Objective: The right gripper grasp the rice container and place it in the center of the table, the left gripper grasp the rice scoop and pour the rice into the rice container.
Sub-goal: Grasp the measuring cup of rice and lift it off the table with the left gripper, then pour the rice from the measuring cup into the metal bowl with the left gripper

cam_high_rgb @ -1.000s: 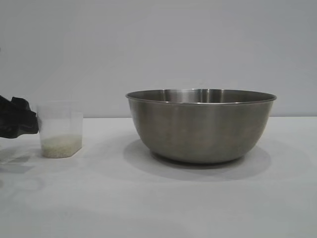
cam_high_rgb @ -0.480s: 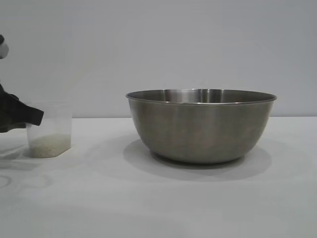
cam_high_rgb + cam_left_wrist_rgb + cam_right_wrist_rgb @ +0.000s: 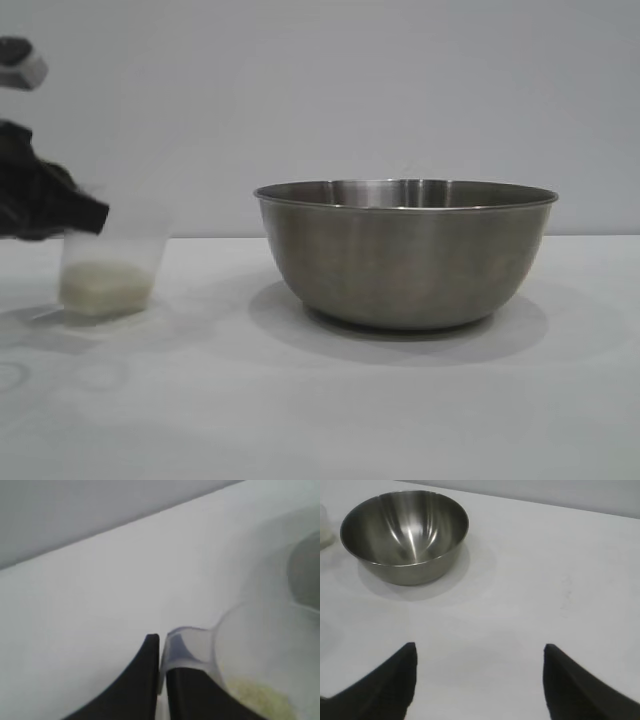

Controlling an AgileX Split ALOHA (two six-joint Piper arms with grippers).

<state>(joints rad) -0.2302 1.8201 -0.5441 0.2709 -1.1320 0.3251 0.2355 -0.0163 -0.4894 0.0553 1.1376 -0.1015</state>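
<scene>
Left gripper: its two black fingers are pinched tight on the rim of the cup. It holds the cup at the left edge of the front view.

Cup: a small see-through plastic cup. It looks to be lifted just a little off the table, with a soft shadow under it. It is well apart from the bowl.

Rice: a small pale heap in the bottom of the cup. None is in the bowl yet.

Bowl: a big shiny steel bowl. It sits flat on the white table, near the middle. It is empty inside, as the right wrist view shows.

Right gripper: its fingers are spread wide with nothing between them. It hangs over bare table, away from the bowl.

How the cup will handle: I think it is very light and a bit bendy. The plastic is smooth, so it could slip or swing in the grip. The rim is the best place to hold it, and that is where it is held now.

How the rice will handle: the grains are loose and will slide out fast when the cup tips. A slow tip over the bowl should keep them from spilling.

How the bowl will handle: it looks hard, smooth and heavier than the cup. The thin rim is the place to grab it.

Writing: I can see no words, marks or labels on the cup, bowl or table.
</scene>
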